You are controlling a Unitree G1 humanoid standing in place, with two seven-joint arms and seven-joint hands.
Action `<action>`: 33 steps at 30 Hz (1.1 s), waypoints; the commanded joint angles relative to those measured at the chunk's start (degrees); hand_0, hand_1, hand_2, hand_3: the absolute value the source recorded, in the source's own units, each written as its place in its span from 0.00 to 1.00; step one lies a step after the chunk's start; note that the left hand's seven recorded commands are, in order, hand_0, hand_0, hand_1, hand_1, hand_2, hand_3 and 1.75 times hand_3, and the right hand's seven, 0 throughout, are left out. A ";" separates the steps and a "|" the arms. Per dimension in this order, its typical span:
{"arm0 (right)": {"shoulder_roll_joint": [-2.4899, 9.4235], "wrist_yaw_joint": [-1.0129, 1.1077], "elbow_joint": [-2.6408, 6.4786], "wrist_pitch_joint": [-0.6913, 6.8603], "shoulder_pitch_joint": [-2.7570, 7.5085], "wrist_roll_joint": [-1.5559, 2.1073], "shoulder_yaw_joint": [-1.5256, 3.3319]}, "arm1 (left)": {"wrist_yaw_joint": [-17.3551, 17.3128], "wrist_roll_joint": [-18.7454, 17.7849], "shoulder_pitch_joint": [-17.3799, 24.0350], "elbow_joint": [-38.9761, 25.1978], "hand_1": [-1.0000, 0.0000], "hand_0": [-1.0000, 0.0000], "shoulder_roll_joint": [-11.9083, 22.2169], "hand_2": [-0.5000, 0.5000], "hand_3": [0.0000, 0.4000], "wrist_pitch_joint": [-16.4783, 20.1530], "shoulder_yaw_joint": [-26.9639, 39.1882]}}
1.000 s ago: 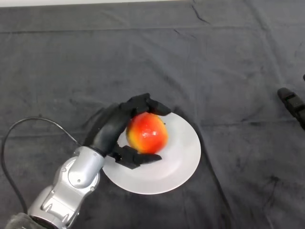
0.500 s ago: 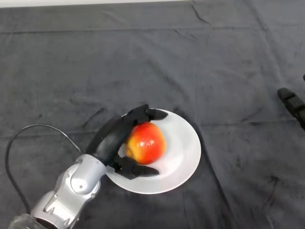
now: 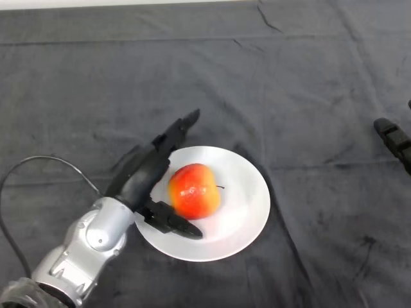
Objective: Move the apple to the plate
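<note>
On plate (image 3: 244, 215), apple (image 3: 194, 190) beside hand (image 3: 146, 172)

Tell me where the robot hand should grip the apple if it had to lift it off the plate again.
Grip the apple round its widest middle, coming from its left side, where the open robot hand already sits. The apple rests on the white plate, stem pointing right, so its rounded sides are free.

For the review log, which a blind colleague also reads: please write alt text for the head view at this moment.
A red and yellow apple sits on a white plate on a table under a dark cloth. The robot's left hand is beside it at the plate's left edge, open, with its fingers straightened away from the apple and its thumb below it.
</note>
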 commanded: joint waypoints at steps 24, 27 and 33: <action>-0.60 -0.12 -1.16 0.31 -2.31 0.07 -1.63 | 7.68 -12.18 -2.87 13.76 1.00 1.00 17.55 0.50 0.00 -12.67 29.04; -0.64 -0.09 -1.08 0.31 -2.35 0.07 -1.64 | 8.36 -13.62 -2.30 16.54 1.00 1.00 19.77 0.50 0.00 -14.16 32.48; -0.72 -0.03 -0.88 0.32 -2.43 0.08 -1.67 | 9.80 -17.08 -1.42 21.86 1.00 1.00 23.67 0.50 0.00 -16.09 39.32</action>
